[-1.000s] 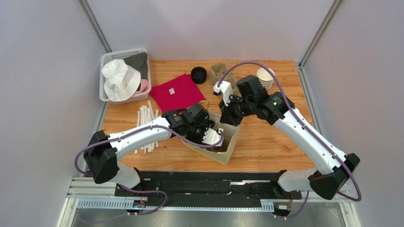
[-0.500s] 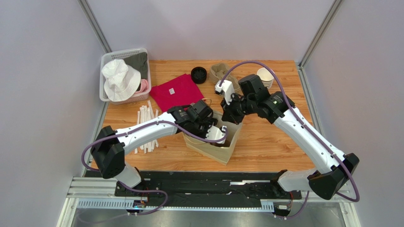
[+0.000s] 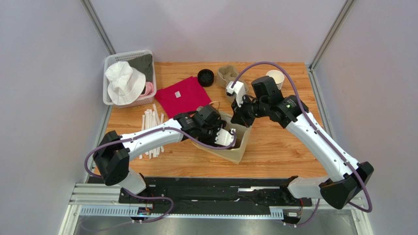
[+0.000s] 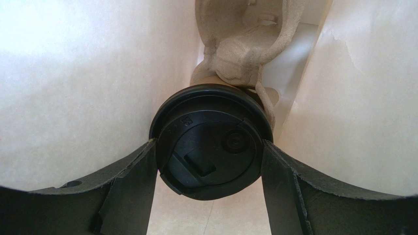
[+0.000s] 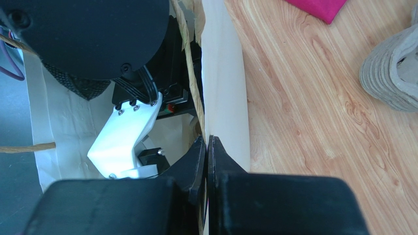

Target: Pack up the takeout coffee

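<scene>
Your left gripper [image 4: 208,147] clasps the takeout coffee [image 4: 216,122] by its lid inside the paper bag [image 4: 73,98]. Your right gripper [image 5: 207,144] pinches the bag's rim.

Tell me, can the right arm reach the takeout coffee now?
Probably not: the right tool pinches the bag rim, and the left tool, gripping the takeout coffee, blocks the opening.

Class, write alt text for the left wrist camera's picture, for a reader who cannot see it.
The left pincer clasps the takeout coffee on both sides of its round black lid, seen top-on, inside a white-walled paper bag. A moulded pulp cup carrier sits just beyond the cup.
</scene>
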`<state>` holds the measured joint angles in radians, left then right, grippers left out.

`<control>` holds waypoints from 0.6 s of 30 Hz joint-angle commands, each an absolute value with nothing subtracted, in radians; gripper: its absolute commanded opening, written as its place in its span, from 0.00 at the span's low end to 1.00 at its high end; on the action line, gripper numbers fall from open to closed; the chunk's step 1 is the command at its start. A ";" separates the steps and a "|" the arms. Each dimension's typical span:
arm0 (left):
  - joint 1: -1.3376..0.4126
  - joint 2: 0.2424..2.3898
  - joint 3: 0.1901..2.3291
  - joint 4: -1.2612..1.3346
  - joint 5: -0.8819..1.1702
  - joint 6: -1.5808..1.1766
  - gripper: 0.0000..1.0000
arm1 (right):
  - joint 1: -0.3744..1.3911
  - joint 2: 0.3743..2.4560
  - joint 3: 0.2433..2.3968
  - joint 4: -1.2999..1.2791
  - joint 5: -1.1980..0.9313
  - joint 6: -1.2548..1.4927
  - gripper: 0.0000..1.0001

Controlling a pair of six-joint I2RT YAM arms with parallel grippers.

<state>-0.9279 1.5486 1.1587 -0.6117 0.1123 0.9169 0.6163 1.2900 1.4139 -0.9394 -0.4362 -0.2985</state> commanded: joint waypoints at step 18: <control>-0.960 1.307 0.870 -0.308 -0.052 0.808 0.00 | 0.867 0.967 1.115 -0.539 -0.002 -0.508 0.00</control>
<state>-0.9710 1.3624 0.9241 -0.3599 -0.0105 0.8524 0.8322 1.0164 1.1389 -0.6846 -0.1425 -0.4519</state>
